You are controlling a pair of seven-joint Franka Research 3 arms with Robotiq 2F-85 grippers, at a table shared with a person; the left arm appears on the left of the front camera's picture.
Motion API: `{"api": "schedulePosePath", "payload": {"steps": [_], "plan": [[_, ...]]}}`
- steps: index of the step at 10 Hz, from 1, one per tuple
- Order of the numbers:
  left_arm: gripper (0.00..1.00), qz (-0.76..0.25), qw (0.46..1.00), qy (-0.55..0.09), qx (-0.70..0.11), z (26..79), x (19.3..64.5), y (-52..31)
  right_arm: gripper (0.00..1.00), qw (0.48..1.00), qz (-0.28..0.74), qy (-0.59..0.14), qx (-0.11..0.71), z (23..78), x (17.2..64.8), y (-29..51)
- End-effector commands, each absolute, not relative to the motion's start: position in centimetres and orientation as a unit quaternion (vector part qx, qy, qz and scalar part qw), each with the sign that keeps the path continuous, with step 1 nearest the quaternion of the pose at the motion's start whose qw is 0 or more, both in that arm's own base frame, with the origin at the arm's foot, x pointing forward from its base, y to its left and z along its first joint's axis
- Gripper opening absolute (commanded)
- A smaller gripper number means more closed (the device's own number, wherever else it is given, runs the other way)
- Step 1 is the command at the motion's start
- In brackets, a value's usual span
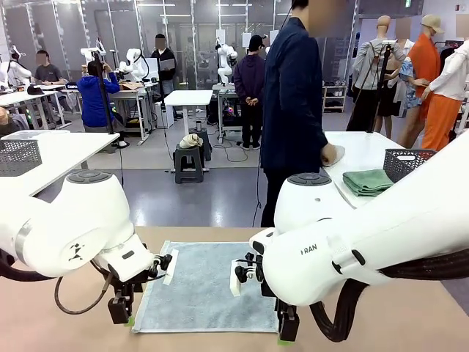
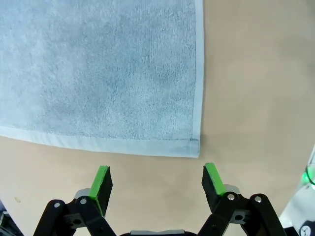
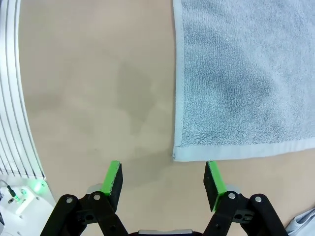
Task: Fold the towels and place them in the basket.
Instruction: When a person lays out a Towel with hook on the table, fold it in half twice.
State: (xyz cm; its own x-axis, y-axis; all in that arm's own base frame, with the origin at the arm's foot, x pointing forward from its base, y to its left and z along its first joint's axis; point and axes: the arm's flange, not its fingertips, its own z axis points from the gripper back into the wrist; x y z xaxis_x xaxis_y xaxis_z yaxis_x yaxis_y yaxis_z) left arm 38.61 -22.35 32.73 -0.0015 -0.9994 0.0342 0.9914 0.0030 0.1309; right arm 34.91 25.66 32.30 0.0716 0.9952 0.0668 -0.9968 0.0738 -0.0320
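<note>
Currently, towel (image 1: 205, 290) lies flat; left gripper (image 2: 156, 179) and right gripper (image 3: 165, 177), both wide, sit just short of its near corners.

The tan table (image 1: 44, 330) carries one pale blue-grey towel (image 1: 201, 290), spread flat and unfolded near the middle, hems flush on the surface.

Fuzzy terry-cloth towel (image 2: 98, 69) lies on smooth matt table (image 2: 256, 88).
</note>
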Motion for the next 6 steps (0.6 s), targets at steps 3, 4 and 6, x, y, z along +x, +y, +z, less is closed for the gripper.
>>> {"api": "schedulePosePath", "payload": {"steps": [3, 4, 6], "plan": [[0.93, -0.705, 0.708, -0.031, 0.015, 31.0, 38.5, -23.8, 0.83, 0.739, 0.673, -0.034, -0.018, 31.0, 35.8, 26.1], [0.93, -0.705, 0.708, -0.026, 0.011, 30.5, 38.5, -23.9, 0.83, 0.738, 0.674, -0.033, -0.018, 30.7, 35.9, 26.1], [0.93, -0.706, 0.708, -0.021, 0.006, 29.8, 38.4, -24.2, 0.83, 0.734, 0.678, -0.034, -0.015, 30.1, 36.1, 26.0]]}}
